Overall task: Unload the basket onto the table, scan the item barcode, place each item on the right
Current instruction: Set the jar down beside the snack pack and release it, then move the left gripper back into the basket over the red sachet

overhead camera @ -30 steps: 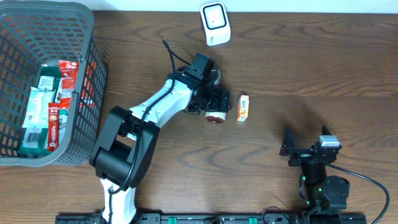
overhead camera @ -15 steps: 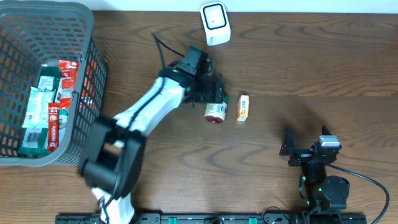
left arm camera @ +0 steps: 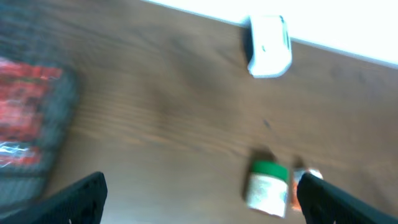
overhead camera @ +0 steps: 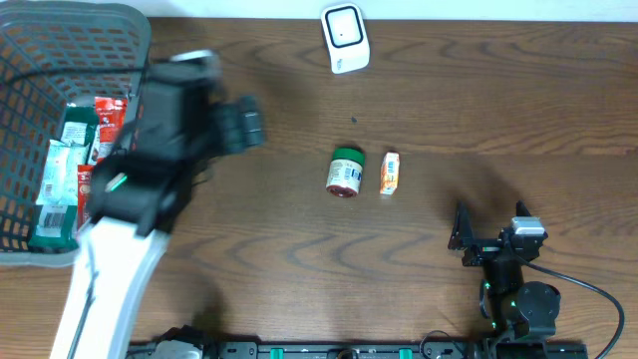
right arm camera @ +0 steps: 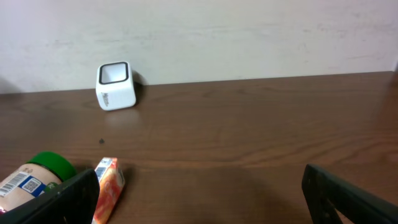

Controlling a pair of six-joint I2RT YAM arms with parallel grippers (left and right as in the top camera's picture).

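Note:
A small jar (overhead camera: pixel 345 172) with a green lid lies on its side mid-table, with an orange packet (overhead camera: pixel 390 173) just to its right. The white barcode scanner (overhead camera: pixel 345 38) stands at the far edge. My left gripper (overhead camera: pixel 242 126) is blurred and hangs open and empty near the basket, well left of the jar. In the left wrist view the jar (left arm camera: pixel 268 185) and the scanner (left arm camera: pixel 269 45) show ahead of my open left gripper (left arm camera: pixel 202 202). My right gripper (overhead camera: pixel 490 231) rests open at the near right. In its own view the right gripper (right arm camera: pixel 199 199) holds nothing. There the jar (right arm camera: pixel 34 174) and packet (right arm camera: pixel 109 186) lie at the left.
A grey mesh basket (overhead camera: pixel 140 60) with several red and green packets stands at the left edge, close beside my left arm. A white wall (right arm camera: pixel 249 37) rises behind the table's far edge.
My left arm has swung from the jar to the left toward the basket, leaving the jar lying beside the orange packet. The right arm has not moved.

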